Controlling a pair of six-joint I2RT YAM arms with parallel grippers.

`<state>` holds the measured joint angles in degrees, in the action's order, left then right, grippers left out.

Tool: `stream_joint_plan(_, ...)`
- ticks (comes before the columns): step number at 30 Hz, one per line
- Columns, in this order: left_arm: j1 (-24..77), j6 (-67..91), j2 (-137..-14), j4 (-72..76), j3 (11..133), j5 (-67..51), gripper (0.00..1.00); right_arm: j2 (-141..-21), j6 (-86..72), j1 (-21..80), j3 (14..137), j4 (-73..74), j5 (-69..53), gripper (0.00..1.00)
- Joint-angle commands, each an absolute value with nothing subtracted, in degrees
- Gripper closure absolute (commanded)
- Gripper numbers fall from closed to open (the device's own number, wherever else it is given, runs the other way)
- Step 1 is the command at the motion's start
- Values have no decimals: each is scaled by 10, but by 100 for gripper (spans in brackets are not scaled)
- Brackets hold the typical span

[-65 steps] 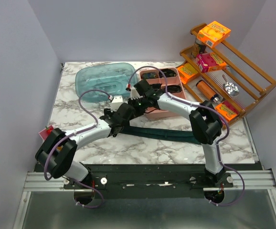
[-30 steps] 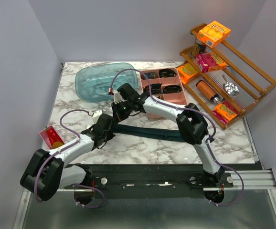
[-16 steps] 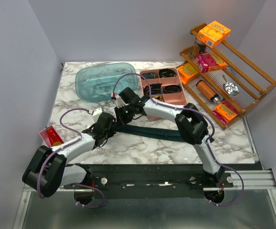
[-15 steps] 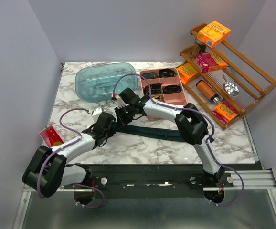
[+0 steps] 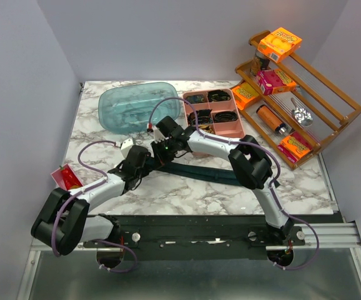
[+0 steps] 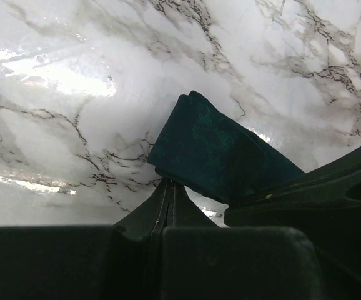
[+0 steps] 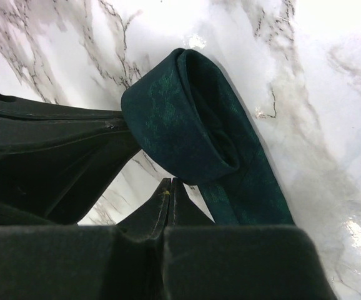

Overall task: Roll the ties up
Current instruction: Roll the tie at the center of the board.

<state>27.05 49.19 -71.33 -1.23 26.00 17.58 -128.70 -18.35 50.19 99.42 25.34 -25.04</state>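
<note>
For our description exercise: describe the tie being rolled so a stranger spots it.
On the marble table, in front of the pink tray, lies a dark teal tie. Unlike the tray's small coils, it is a long strip, curled only at its left end.

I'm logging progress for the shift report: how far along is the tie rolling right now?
Done: dark coiled ties already sit in the pink tray. In hand: the teal tie; the left claw and right claw pinch one end, where a first turn is curled. Left: most of its length lies flat on the marble table, so it needs rolling up and, likely, placing in the tray.
</note>
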Motion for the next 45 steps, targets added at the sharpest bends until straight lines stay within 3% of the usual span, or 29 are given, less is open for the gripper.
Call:
stream_joint_plan(1, 265, 491, -714, 9, 261, 199, 100, -1273, -175, 503, 992, 258, -227, 96)
stream_joint_plan(9, 260, 490, -701, 8, 253, 197, 100, -1232, -171, 496, 1001, 258, -200, 96)
stream_joint_plan(37, 251, 471, -680, -34, 276, 164, 99, -1330, -169, 492, 1044, 271, -164, 96)
stream_joint_plan(41, 236, 467, -635, -73, 287, 141, 84, -1332, -168, 490, 1042, 275, -167, 96)
stream_joint_plan(42, 228, 468, -617, -91, 295, 140, 74, -1332, -167, 490, 1042, 275, -168, 96)
stream_joint_plan(44, 217, 468, -602, -109, 305, 137, 63, -1333, -168, 490, 1041, 276, -174, 96)
stream_joint_plan(45, 210, 467, -593, -117, 309, 134, 52, -1334, -167, 489, 1041, 277, -176, 96)
